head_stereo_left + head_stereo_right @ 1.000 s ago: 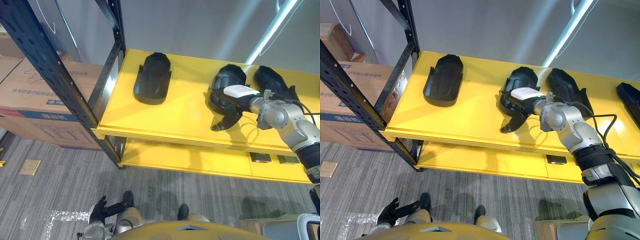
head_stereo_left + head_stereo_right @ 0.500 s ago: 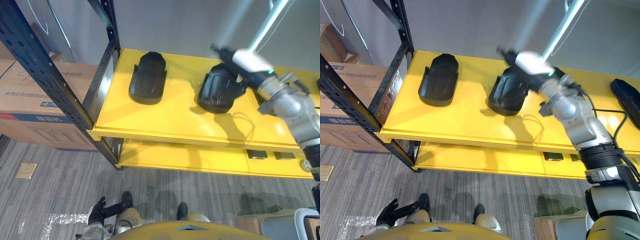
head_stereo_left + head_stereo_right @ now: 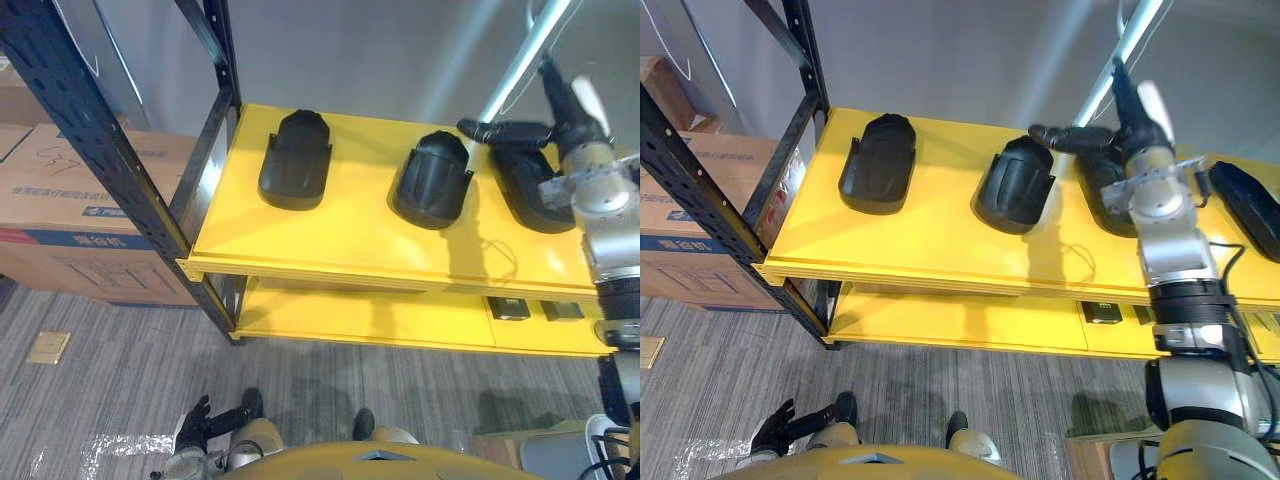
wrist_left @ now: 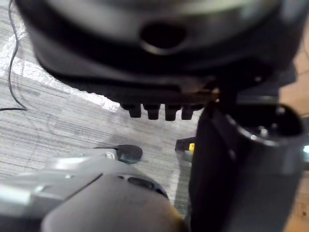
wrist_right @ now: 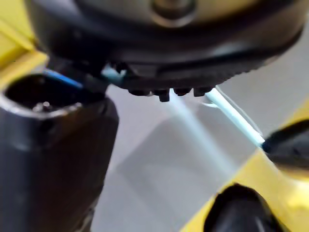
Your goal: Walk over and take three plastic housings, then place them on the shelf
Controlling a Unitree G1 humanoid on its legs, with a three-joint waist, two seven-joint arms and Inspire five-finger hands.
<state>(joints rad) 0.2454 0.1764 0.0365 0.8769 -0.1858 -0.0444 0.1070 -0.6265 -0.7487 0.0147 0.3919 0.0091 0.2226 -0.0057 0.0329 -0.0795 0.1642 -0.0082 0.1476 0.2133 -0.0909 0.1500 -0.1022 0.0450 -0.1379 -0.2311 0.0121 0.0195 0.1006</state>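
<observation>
Three black plastic housings lie apart on the yellow shelf (image 3: 350,225): one at the left (image 3: 295,160), one in the middle (image 3: 432,180), one at the right (image 3: 535,185). My right hand (image 3: 520,130) hovers above the gap between the middle and right housings, open, fingers stretched out towards the wall, black thumb out to the left. It holds nothing and touches no housing. In the right wrist view its thumb (image 5: 53,159) stands free before the grey wall. My left hand (image 3: 200,425) hangs low by the floor, relaxed and empty.
A black rack upright (image 3: 100,150) rises at the shelf's left end, with cardboard boxes (image 3: 70,220) beyond it. A lower yellow shelf (image 3: 400,320) lies underneath. Another black part (image 3: 1250,205) lies at the far right. A pale slanted tube (image 3: 515,70) crosses the wall.
My right hand has come off the middle housing and swung up and to the right. The housing now lies free on the shelf. The camera has shifted slightly.
</observation>
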